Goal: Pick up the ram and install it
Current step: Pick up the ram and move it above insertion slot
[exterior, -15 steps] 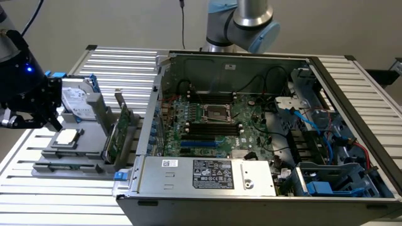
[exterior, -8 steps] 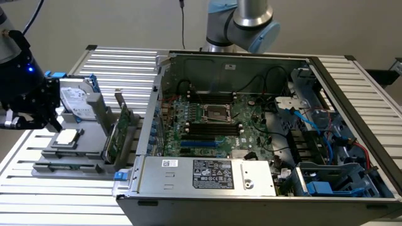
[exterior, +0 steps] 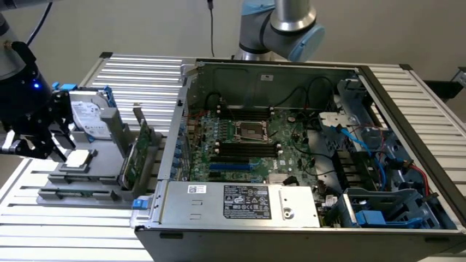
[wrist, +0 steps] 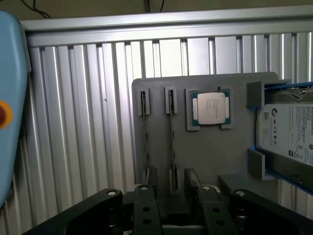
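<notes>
**Holder** [wrist: 210, 161]: a grey moulded tray with slots and recesses, lying flat on the slatted metal table [wrist: 88, 122]. All places below are given from this holder.

**Ram** [wrist: 171, 139]: a long thin stick, seen edge-on. It stands in the holder's second slot, counted from the side farthest from the hard drive. It runs the length of the slot, and one end reaches the holder edge where the tool is.

**Second stick** [wrist: 145, 137]: of the same kind, in the outermost slot. It lies just beside the ram and parallel to it.

**Tool** [wrist: 169, 183]: black, with two fingers, at the holder's edge over the near ends of the two slots. The fingers stand part open, high above the holder. The ram lies well below them, seated in its slot and not gripped. Neither finger touches it.

**Processor** [wrist: 210, 107]: a square silver chip in a shallow recess of the holder, between the ram's slot and the hard drive.

**Hard drive** [wrist: 288, 137]: in a blue-edged bracket at the holder's far end from the sticks.

**Expansion card** [exterior: 142, 147]: green and upright, on the holder's side next to the open computer case [exterior: 291, 136].
</notes>
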### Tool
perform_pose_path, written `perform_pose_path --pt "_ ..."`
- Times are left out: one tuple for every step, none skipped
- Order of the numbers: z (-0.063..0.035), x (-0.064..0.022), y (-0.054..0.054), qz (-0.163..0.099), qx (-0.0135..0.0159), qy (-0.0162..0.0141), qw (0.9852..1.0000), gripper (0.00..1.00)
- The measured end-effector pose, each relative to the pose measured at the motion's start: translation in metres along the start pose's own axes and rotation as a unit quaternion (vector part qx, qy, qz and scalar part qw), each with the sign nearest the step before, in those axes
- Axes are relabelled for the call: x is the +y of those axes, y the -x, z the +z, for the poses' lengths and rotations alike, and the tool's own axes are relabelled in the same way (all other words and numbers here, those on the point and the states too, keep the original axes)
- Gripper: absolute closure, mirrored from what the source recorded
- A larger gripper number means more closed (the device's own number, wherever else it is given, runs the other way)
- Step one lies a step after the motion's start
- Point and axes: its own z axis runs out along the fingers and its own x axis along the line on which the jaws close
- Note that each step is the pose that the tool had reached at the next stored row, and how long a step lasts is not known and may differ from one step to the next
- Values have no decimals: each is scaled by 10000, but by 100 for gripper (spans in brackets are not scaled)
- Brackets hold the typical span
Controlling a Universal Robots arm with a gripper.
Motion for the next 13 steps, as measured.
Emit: perform_pose_path --pt "19 0 -9 -5 -1 0 10000 64" --pt "36 -1 -18 -10 0 0 10000 64" --pt "55 -1 -28 -15 -1 0 10000 64" --pt "72 -2 -40 -19 -1 0 10000 64" --pt "89 -3 -55 -21 0 1 10000 64" --pt "106 -4 -72 -24 0 1 10000 64" --pt "122 -5 -90 -25 0 2 10000 64" --pt "141 -6 -109 -26 0 2 10000 64" --pt "159 -7 -124 -27 0 2 10000 64" --pt "176 -8 -139 -29 0 2 10000 64" --pt "194 -9 -151 -32 0 2 10000 64" --pt "213 -10 -159 -37 -1 2 10000 64" --pt "230 -10 -167 -42 0 2 10000 64"
